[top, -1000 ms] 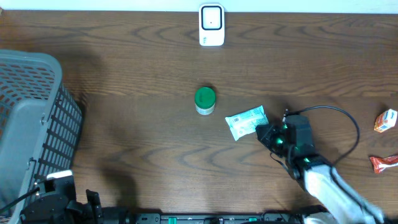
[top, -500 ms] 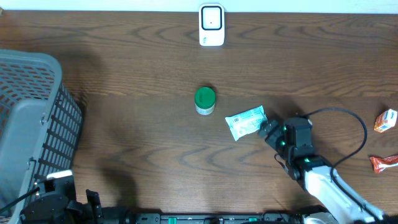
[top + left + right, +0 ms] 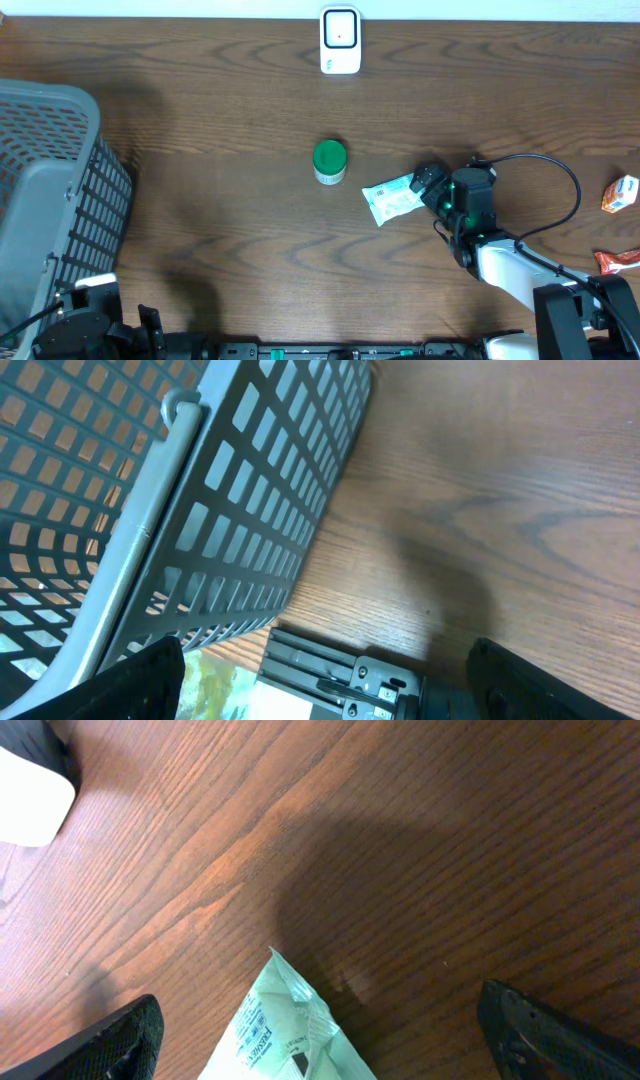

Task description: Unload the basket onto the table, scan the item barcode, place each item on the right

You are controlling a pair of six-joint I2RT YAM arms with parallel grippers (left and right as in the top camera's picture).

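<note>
Packet (image 3: 290,1038) print too small to read.

Pale green packet (image 3: 392,197) is lying flat on table (image 3: 220,120), right of ctr, tilted; white scanner (image 3: 340,40) is sitting at far edge.

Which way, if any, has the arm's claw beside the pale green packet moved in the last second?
Yes. The right gripper has shifted toward the table's far edge, nearer the white scanner, judged against the green-lidded jar, which stayed put.
</note>
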